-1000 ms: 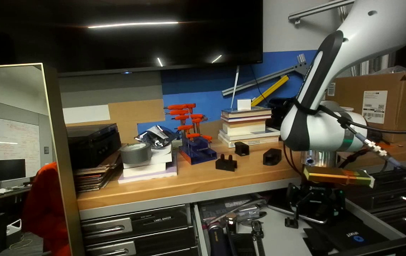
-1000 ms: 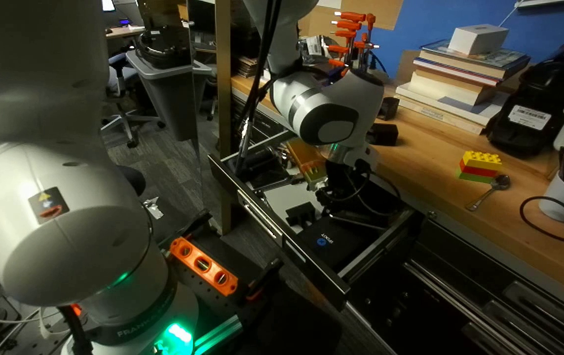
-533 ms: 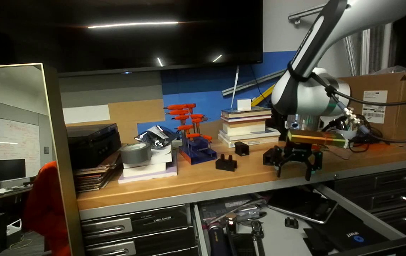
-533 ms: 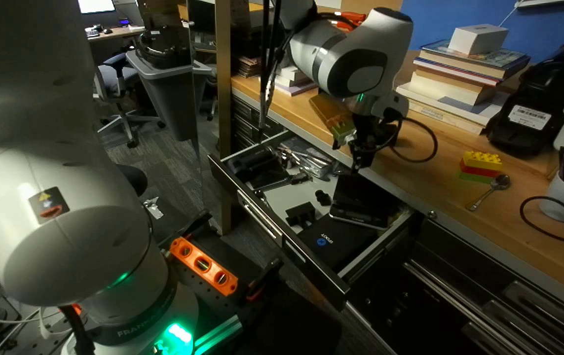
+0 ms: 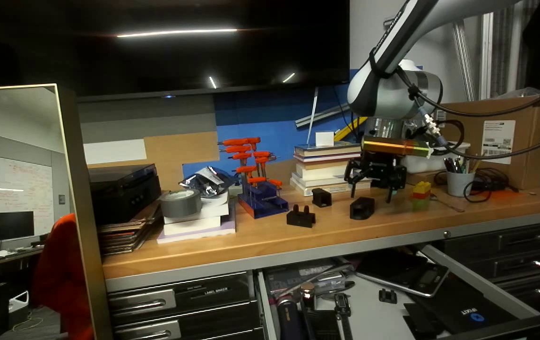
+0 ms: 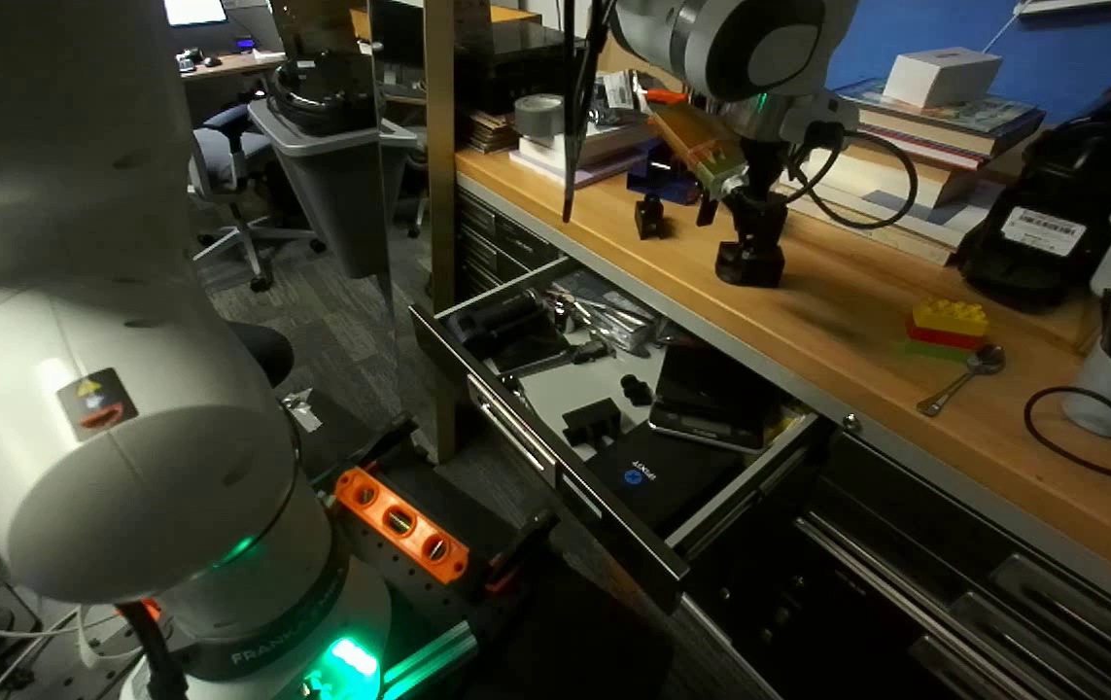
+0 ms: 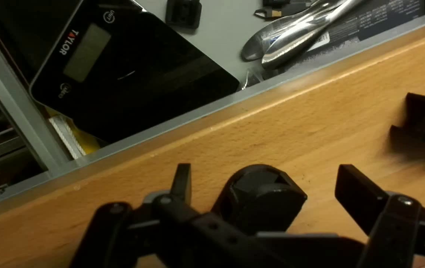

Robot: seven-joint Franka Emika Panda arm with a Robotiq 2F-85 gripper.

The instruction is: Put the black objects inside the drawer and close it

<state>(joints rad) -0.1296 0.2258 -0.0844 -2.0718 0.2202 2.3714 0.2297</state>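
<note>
Gripper (image 5: 371, 197): spread wide, nothing held.
Faceted black block (image 5: 362, 208): below it on the workbench (image 5: 251, 236); likely light, stiff, slightly slippery; pinch its flat sides.
Square black block (image 5: 321, 197): left, farther; probably similar.
Pronged black block (image 5: 301, 218): leftmost; grip the base, prongs could snap.
Drawer (image 5: 371, 326): pulled out, near side.

It looks like a robotics lab or workshop with an office side: a wood-topped bench (image 5: 260, 238) over dark drawers (image 5: 222, 288) carries a blue stand (image 5: 266, 200) of orange-handled hex keys (image 5: 246, 169) and a roll of grey tape (image 5: 181, 204) on stacked books (image 5: 196, 226), and a caliper (image 5: 342, 307) lies in the pulled-out drawer (image 5: 373, 325). Near the bench stands a white robot arm (image 6: 108, 476), an orange spirit level (image 6: 401, 525) close by. A whiteboard (image 5: 12, 203) with red writing, a monitor (image 5: 7, 229) and a wheeled chair (image 6: 220, 154) show the office part.
</note>
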